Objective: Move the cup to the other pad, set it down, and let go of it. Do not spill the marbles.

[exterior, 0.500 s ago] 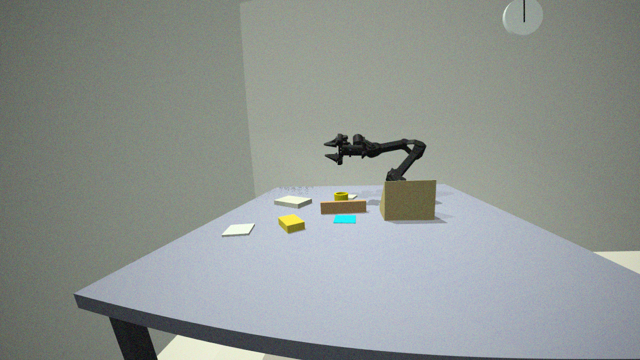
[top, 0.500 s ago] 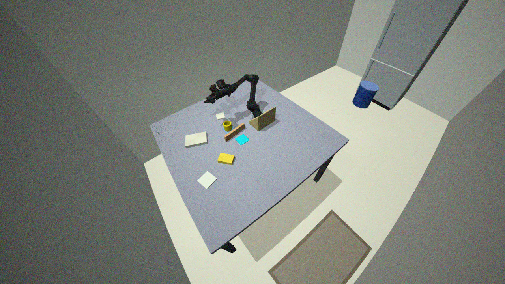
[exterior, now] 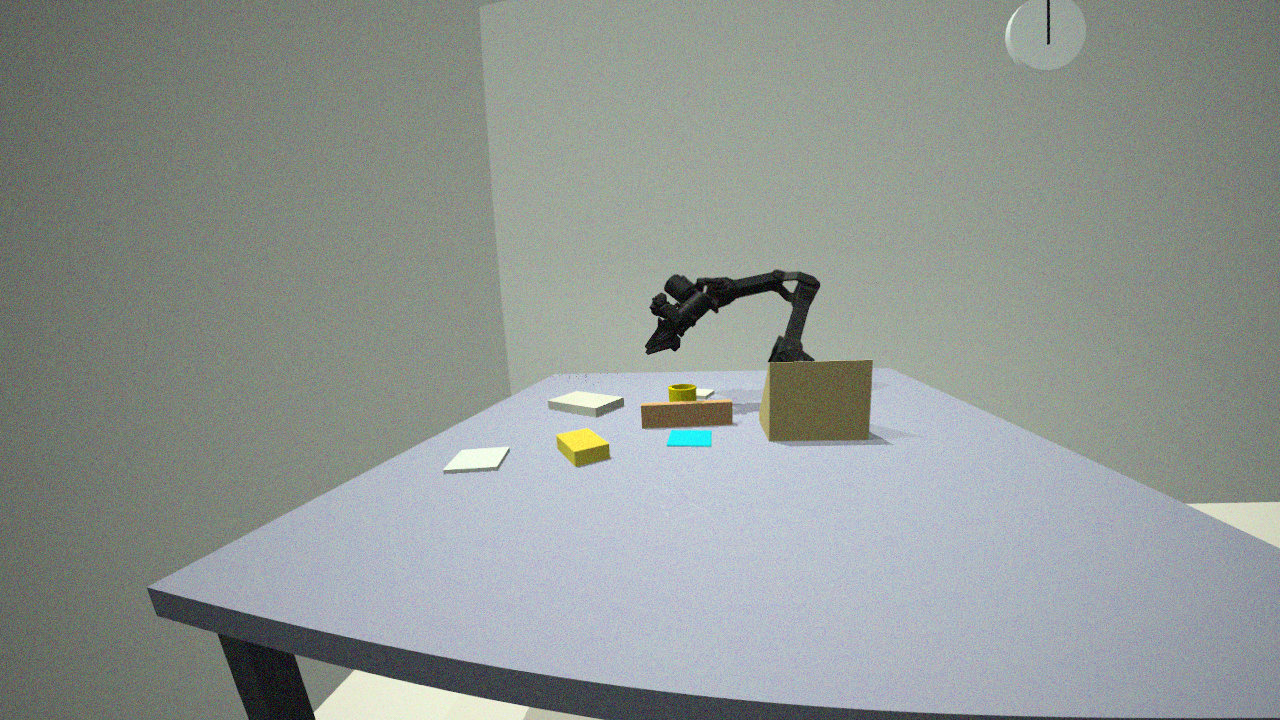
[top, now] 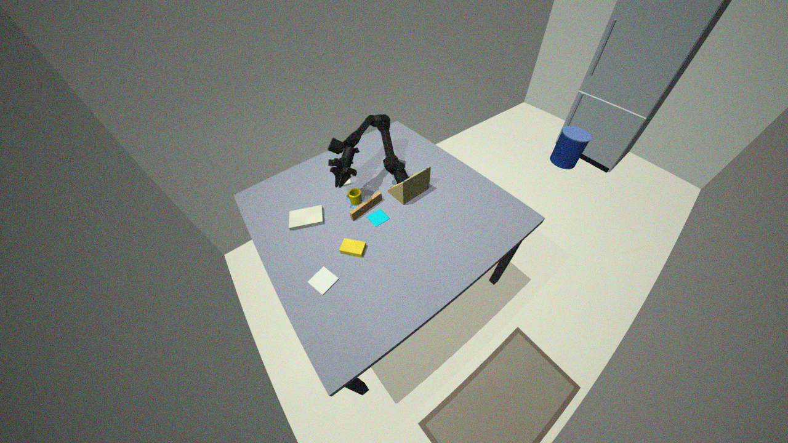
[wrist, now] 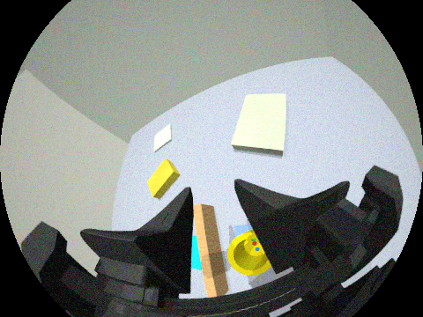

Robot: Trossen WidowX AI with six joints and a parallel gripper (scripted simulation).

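We see the gripper (wrist: 213,206) hanging above the table (top: 418,258), tilted downward, its two dark fingers partly spread with a clear gap and nothing between them. In the wrist view that gap frames a wooden bar (wrist: 211,249) running from the middle toward the bottom of the frame, with a sliver of the turquoise pad (wrist: 196,253) to its left. Right of the bar sits the yellow cup (wrist: 248,254), upright, a few coloured marbles (wrist: 254,243) showing inside; it stands on a pale patch, and the right finger partly covers it.

In the top view the gripper (top: 341,179) sits just up and left of the cup (top: 354,195), apart from it. The bar (top: 365,205) lies just below and right of the cup, and the turquoise pad (top: 378,217) lies beyond it. A tan board (top: 410,185) stands on edge to the right, by the arm's base.

Further out, toward the lower left of the table, lie a cream slab (top: 305,216), a yellow block (top: 352,247) and a white square (top: 322,279), well apart from each other.

In the exterior view the gripper (exterior: 662,340) hovers clearly above the cup (exterior: 682,392), which shows behind the bar (exterior: 685,412).
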